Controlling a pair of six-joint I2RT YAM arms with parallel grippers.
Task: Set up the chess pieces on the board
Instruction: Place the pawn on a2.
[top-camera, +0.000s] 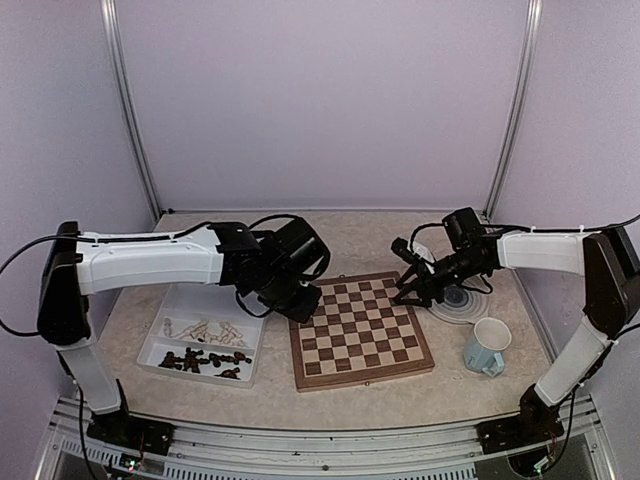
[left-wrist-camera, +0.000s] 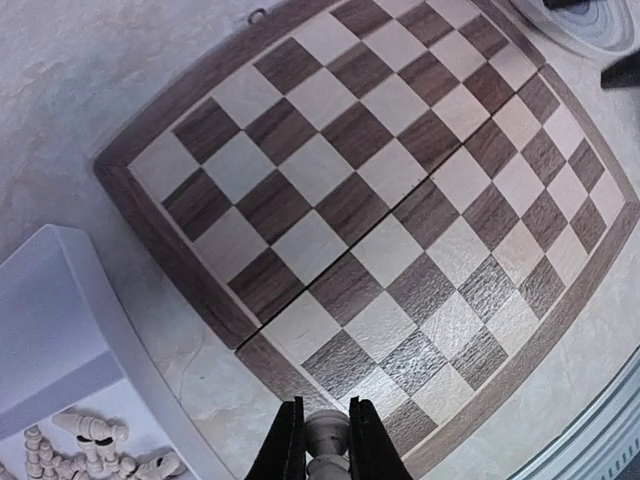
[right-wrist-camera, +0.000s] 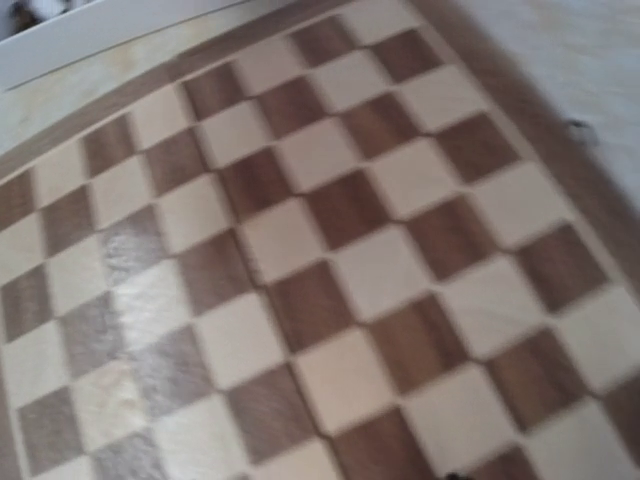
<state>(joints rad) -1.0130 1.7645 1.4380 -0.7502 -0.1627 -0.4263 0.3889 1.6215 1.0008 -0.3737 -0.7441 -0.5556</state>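
Piece (left-wrist-camera: 328, 432), pale, is clamped in the left fingers (left-wrist-camera: 289, 452), its long axis along them, over the board's (left-wrist-camera: 330, 250) left edge; bare squares lie just ahead. Right fingers (top-camera: 410, 289) hover at the right edge; they are partly open.

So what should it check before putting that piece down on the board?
1. Grip: the pale piece sits between the fingers of the left gripper, one on each side: ok.
2. The board lies open and flat: ok.
3. Squares free, no chessman standing on any: ok.
4. The right gripper is apart from the left one, at the board's right edge: ok.
5. Right gripper empty: cannot tell, its fingers do not show in its own camera.
6. More pieces wait in the white tray: ok.
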